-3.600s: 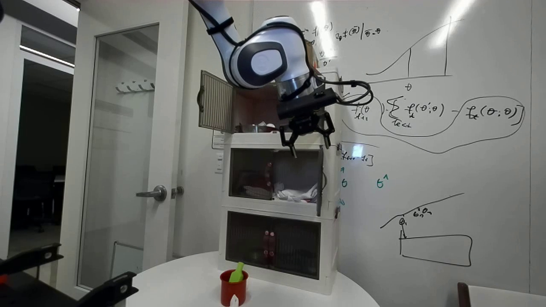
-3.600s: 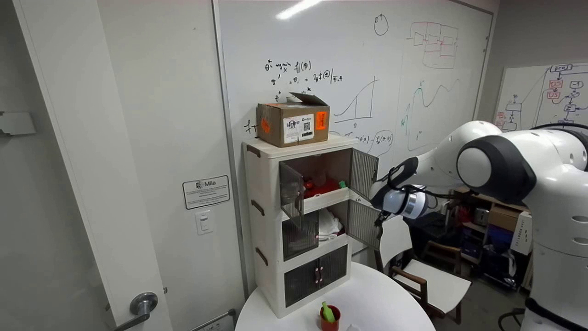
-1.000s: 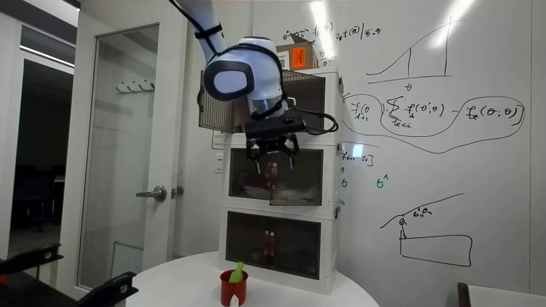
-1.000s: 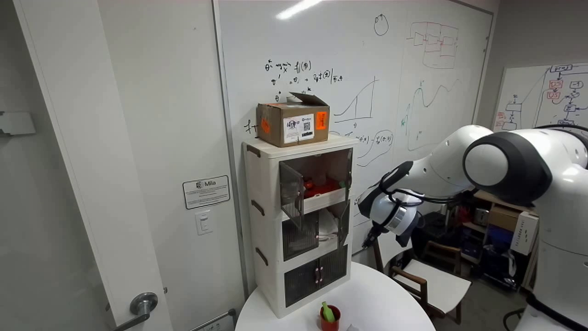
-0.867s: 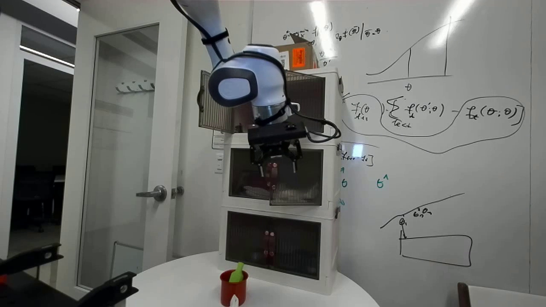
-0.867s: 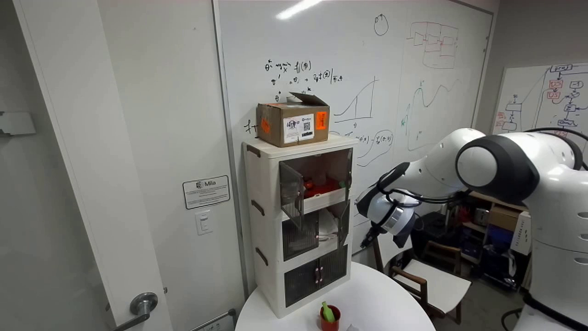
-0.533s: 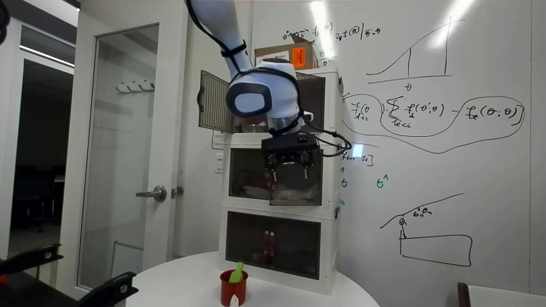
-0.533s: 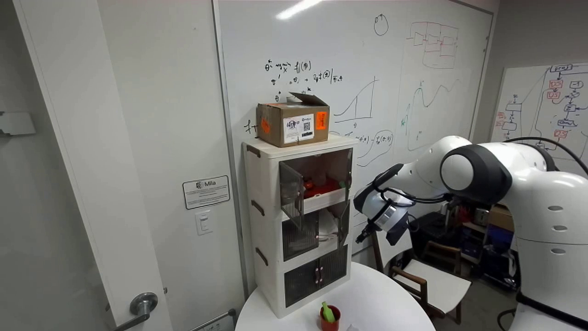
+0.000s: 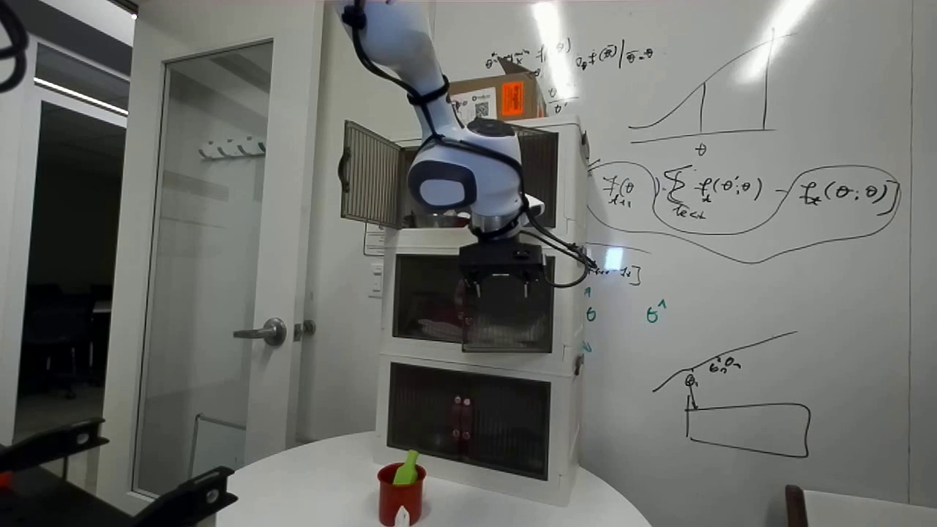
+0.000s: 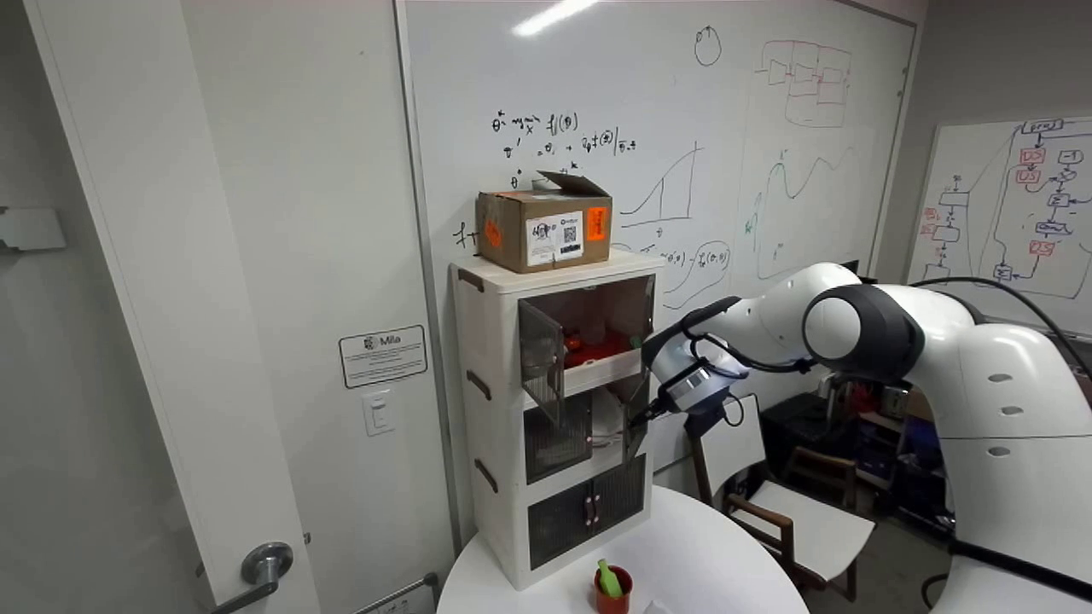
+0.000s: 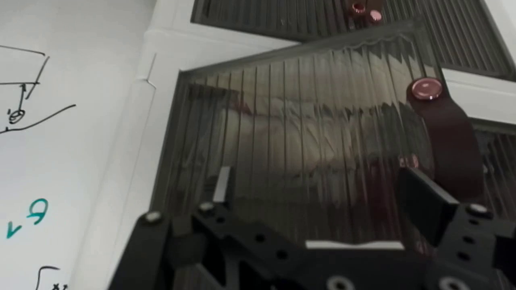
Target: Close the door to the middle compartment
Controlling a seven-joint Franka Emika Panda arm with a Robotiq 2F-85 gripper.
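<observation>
cabinet, white, three-tier: upright on a round white table. middle compartment: central, between upper cell and lower cell; white cloth-like contents inside. door of the middle compartment: ribbed, smoky, ajar; dark red handle near its free edge. companion leaf: closed. gripper: jaws spread wide, nothing held; before the face of the ajar door, touching or just short of it, cannot tell which. upper doors: both standing outward. lower doors: both closed. cardboard box: atop the cabinet, one flap raised. red cup: on the table before the cabinet, green utensil leaning inside.
</observation>
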